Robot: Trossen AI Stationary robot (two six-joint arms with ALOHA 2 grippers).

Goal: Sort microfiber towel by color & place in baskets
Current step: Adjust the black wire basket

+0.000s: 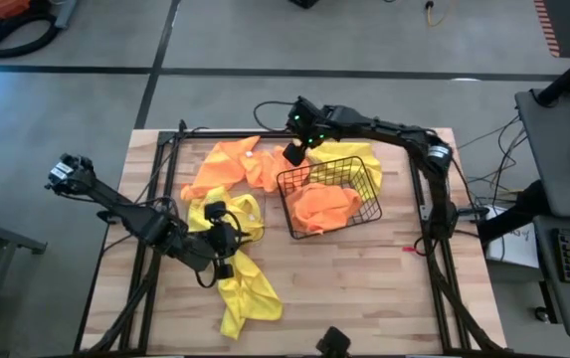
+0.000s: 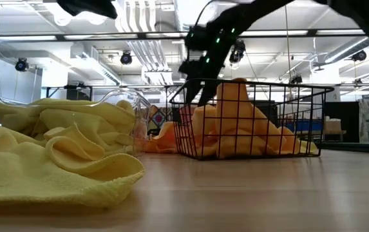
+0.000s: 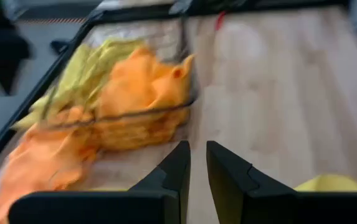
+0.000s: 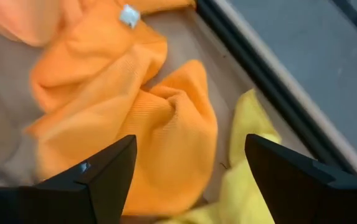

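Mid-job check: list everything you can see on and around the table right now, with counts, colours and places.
Orange towels in wire basket: count unclear, orange, bunched inside.
Loose orange towels: pile, count unclear, orange, far-left of the table.
Yellow towels: several, yellow, strewn near-left; one more behind the wire basket.
Wire basket: one, black, table centre.
Clear bin: one, see-through, holding yellow towels, left of the wire basket in the low view.
Table: one, light wood.
Left gripper: over the yellow towels, fingers nearly closed, empty.
Right gripper: above the orange pile, fingers open.
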